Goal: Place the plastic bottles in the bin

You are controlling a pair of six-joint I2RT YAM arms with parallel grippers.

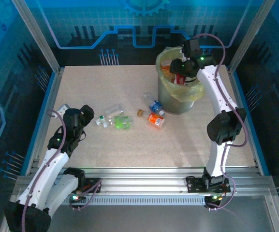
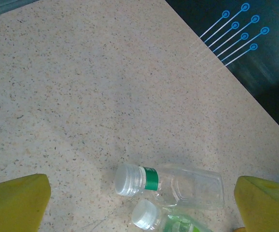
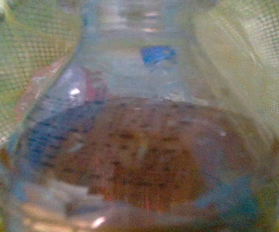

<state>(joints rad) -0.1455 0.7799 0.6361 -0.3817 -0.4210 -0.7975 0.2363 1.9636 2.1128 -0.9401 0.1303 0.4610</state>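
My left gripper (image 1: pixel 89 115) stands open well above the table at the left, its yellow fingers (image 2: pixel 18 203) wide apart. Just ahead of it lie two plastic bottles: a clear one with a green band (image 2: pixel 178 184) and one with a green label (image 2: pixel 170 223). Further right lie a blue-labelled bottle (image 1: pixel 155 107) and an orange-labelled one (image 1: pixel 156 120). My right gripper (image 1: pixel 182 68) hangs over the bin (image 1: pixel 170 99). A red-labelled bottle (image 3: pixel 139 154) sits right against its camera, blurred, and my own fingers are hidden.
A small brown cap (image 1: pixel 140 113) lies between the bottle groups. The bin's yellowish bag (image 1: pixel 197 92) folds over its rim, with bottles inside. Blue enclosure walls and metal posts (image 1: pixel 37 38) ring the table. The metal rail (image 1: pixel 144 181) runs along the near edge.
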